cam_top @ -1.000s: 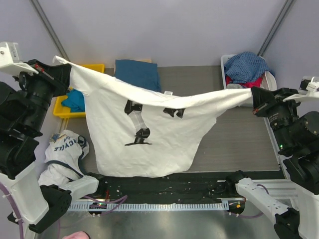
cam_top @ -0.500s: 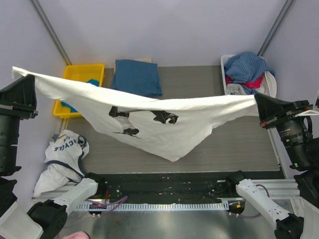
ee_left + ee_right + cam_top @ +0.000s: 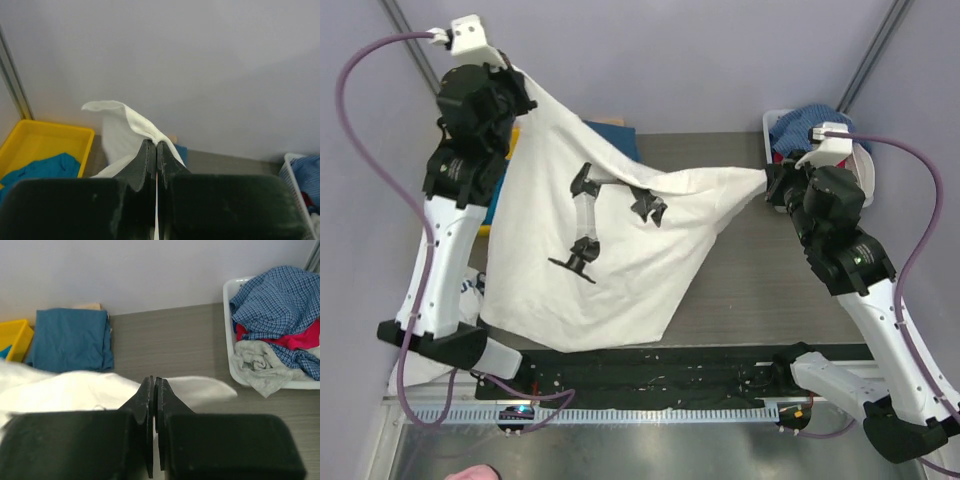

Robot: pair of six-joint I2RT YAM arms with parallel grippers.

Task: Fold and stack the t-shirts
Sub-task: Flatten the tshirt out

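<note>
The large white t-shirt (image 3: 610,250) with black chest marks hangs in the air between both arms, its lower hem draping down to the table's near edge. My left gripper (image 3: 508,75) is shut on one end of it, high at the back left; the cloth shows pinched at the fingertips in the left wrist view (image 3: 131,125). My right gripper (image 3: 770,182) is shut on the other end at the right; the white cloth also shows in the right wrist view (image 3: 75,387). The folded dark blue t-shirt (image 3: 70,339) lies at the back of the table, mostly hidden from above.
A yellow bin (image 3: 35,145) with teal cloth stands at the back left. A white basket (image 3: 235,360) holding plaid, red and grey clothes stands at the back right. A white garment with printed letters (image 3: 470,290) lies at the left edge, mostly covered.
Both arms have swung inward and forward from the table's sides. The shirt, stretched wide and flat before, now hangs down as a draped sheet, its left end lifted higher.
</note>
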